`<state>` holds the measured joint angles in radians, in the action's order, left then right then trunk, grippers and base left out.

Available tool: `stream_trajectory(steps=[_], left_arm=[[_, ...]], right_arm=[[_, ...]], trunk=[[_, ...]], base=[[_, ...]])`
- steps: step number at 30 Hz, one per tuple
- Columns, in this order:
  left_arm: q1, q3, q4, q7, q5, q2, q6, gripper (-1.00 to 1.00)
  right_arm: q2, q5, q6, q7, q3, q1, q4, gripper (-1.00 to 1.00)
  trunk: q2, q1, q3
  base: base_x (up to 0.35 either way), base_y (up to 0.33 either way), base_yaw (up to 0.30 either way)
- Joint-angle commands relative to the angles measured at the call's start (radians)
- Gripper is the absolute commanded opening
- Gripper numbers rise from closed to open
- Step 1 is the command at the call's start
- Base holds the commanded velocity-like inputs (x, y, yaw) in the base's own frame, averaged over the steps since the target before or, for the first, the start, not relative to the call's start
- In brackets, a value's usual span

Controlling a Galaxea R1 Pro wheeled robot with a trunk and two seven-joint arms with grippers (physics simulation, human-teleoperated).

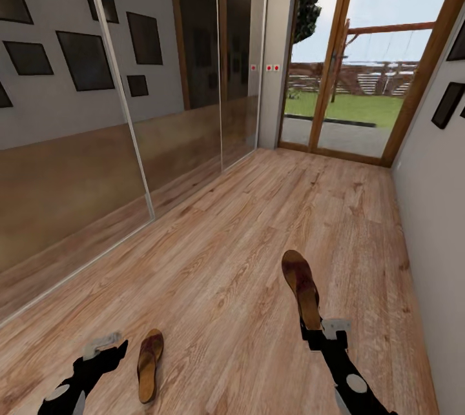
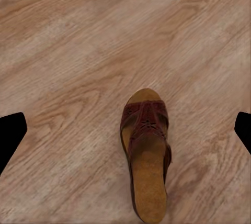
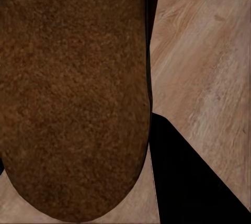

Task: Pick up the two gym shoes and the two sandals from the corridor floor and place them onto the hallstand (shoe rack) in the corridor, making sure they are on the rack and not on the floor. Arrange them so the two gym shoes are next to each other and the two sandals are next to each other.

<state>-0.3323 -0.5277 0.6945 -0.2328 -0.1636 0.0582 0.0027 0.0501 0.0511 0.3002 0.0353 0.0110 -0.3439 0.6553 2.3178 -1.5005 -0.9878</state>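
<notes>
So far, one sandal (image 1: 301, 288) is held aloft by the right gripper (image 1: 321, 331), gripped at its heel end with the toe pointing ahead down the corridor; in the right wrist view its brown sole (image 3: 73, 93) is seen close against the camera, with a dark finger (image 3: 193, 182) beside it. The second sandal (image 1: 148, 363) is left lying on the corridor floor (image 1: 258, 221), just beside the left gripper (image 1: 106, 345). In the left wrist view that sandal (image 2: 146, 156) is seen from above, strap side up, framed between the two dark fingertips (image 2: 10, 132), which are spread wide with nothing between them.

Neither the gym shoes nor the hallstand can be made out from this position; a mirrored wardrobe (image 1: 97, 131) is seen along one side and a glazed door (image 1: 349, 66) at the corridor's end. The task is judged to be at an early stage: nothing is seen placed on a rack, one sandal is lifted, the other is still to be picked up, and the sneakers are yet to be collected.
</notes>
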Motion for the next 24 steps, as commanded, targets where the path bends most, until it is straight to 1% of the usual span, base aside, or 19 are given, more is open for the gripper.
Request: stream_trajectory(steps=[1,3,4,5,6,7,8,9,10,11,12,13,14,15,19,24], left_arm=[[-0.011,0.004,-0.007,0.003,-0.013,0.0,0.005,1.0],[-0.039,0.045,-0.031,0.038,-0.027,0.0,0.018,1.0],[-0.044,0.054,-0.035,0.045,-0.031,0.0,0.021,1.0],[-0.055,0.072,-0.046,0.07,-0.037,-0.003,0.025,1.0],[-0.057,0.075,-0.049,0.08,-0.038,-0.004,0.026,1.0],[-0.063,0.083,-0.057,0.109,-0.04,-0.008,0.028,1.0],[-0.064,0.084,-0.059,0.118,-0.04,-0.009,0.028,1.0],[-0.065,0.087,-0.062,0.13,-0.041,-0.01,0.028,1.0],[-0.065,0.087,-0.063,0.133,-0.041,-0.01,0.027,1.0],[-0.065,0.089,-0.064,0.137,-0.042,-0.011,0.026,1.0],[-0.065,0.089,-0.065,0.139,-0.042,-0.011,0.024,1.0],[-0.064,0.09,-0.067,0.14,-0.042,-0.012,0.022,1.0],[-0.061,0.09,-0.069,0.141,-0.042,-0.012,0.02,1.0],[-0.059,0.09,-0.074,0.141,-0.042,-0.013,0.018,1.0],[-0.057,0.09,-0.108,0.142,-0.043,-0.012,0.01,1.0],[-0.056,0.092,-0.128,0.142,-0.043,-0.012,0.004,1.0]], right_arm=[[0.0,0.001,-0.034,0.003,0.001,-0.001,0.031,-1.0],[0.0,0.0,-0.185,0.003,0.002,-0.008,0.16,-1.0],[0.0,0.0,-0.223,0.002,0.002,-0.011,0.194,-1.0],[-0.001,0.0,-0.329,0.002,0.003,-0.028,0.295,-1.0],[-0.002,-0.001,-0.362,0.002,0.003,-0.035,0.328,-1.0],[-0.002,-0.001,-0.461,0.002,0.004,-0.058,0.422,-1.0],[-0.002,-0.001,-0.493,0.002,0.004,-0.066,0.451,-1.0],[-0.003,-0.002,-0.559,0.001,0.005,-0.084,0.516,-1.0],[-0.004,-0.002,-0.591,0.001,0.005,-0.092,0.548,-1.0],[-0.009,-0.002,-0.648,-0.001,0.006,-0.104,0.611,-1.0],[-0.012,-0.002,-0.673,-0.004,0.006,-0.108,0.641,-1.0],[-0.019,-0.002,-0.718,-0.015,0.009,-0.115,0.696,-1.0],[-0.028,-0.002,-0.765,-0.041,0.016,-0.12,0.751,-1.0],[-0.031,-0.002,-0.783,-0.061,0.021,-0.122,0.771,-1.0],[-0.035,-0.002,-0.808,-0.098,0.035,-0.124,0.797,-1.0],[-0.035,-0.001,-0.815,-0.111,0.041,-0.124,0.803,-1.0]], trunk=[[0.0,0.0,-0.001],[0.0,0.0,-0.001],[0.0,0.0,-0.001],[0.0,0.0,-0.001],[0.0,0.0,-0.001],[0.0,0.0,-0.001],[0.0,0.0,-0.001],[0.0,0.0,-0.001],[0.0,0.0,-0.001],[0.0,0.0,-0.001],[0.0,0.0,-0.001],[0.0,0.0,-0.001],[0.0,0.0,-0.001],[0.0,0.0,-0.001],[0.0,0.0,-0.001],[0.0,0.0,-0.001]], base=[[0.0,0.0,0.0],[0.0,0.0,0.0],[0.0,0.0,0.0],[0.0,0.0,0.0],[0.0,0.0,0.0],[0.0,0.0,0.0],[0.0,0.0,0.0],[0.0,0.0,0.0],[0.0,0.0,0.0],[0.0,0.0,0.0],[0.0,0.0,0.0],[0.0,0.0,0.0],[0.0,0.0,0.0],[0.0,0.0,0.0],[0.0,0.0,0.0],[0.0,0.0,0.0]])
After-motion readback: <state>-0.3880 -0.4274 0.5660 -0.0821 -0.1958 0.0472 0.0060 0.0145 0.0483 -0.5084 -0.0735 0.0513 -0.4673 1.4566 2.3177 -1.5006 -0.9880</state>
